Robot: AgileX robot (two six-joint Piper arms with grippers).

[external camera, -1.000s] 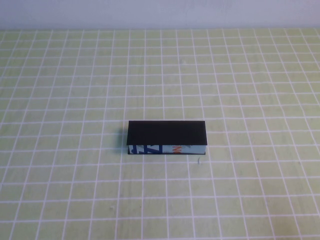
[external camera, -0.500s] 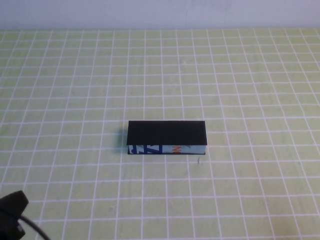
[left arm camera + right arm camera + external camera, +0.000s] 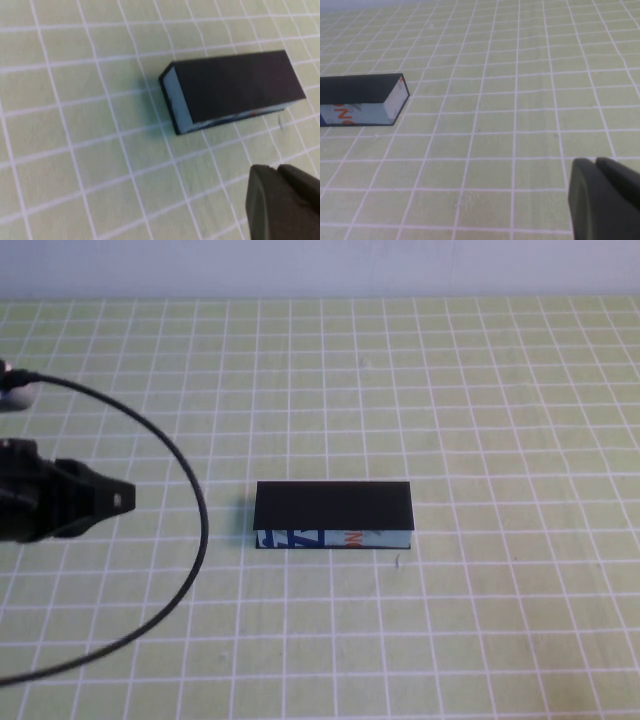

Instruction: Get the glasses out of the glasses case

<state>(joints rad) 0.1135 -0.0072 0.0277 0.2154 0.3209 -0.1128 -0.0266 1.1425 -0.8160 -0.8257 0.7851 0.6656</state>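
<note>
The glasses case (image 3: 334, 516) lies closed in the middle of the table, black lid up, its light blue printed side facing me. It also shows in the left wrist view (image 3: 235, 90) and the right wrist view (image 3: 360, 99). The glasses are hidden. My left gripper (image 3: 122, 497) is shut and empty, hovering to the left of the case and pointing at it; its tips show in the left wrist view (image 3: 276, 169). My right gripper (image 3: 595, 161) is shut and empty, well to the right of the case, and is out of the high view.
The table is covered by a green cloth with a white grid (image 3: 480, 390). The left arm's black cable (image 3: 196, 498) loops between the left gripper and the case. A pale wall runs along the back edge.
My left arm has come in from the lower left corner and now hovers level with the case on its left, trailing its cable loop. The case has not moved.
</note>
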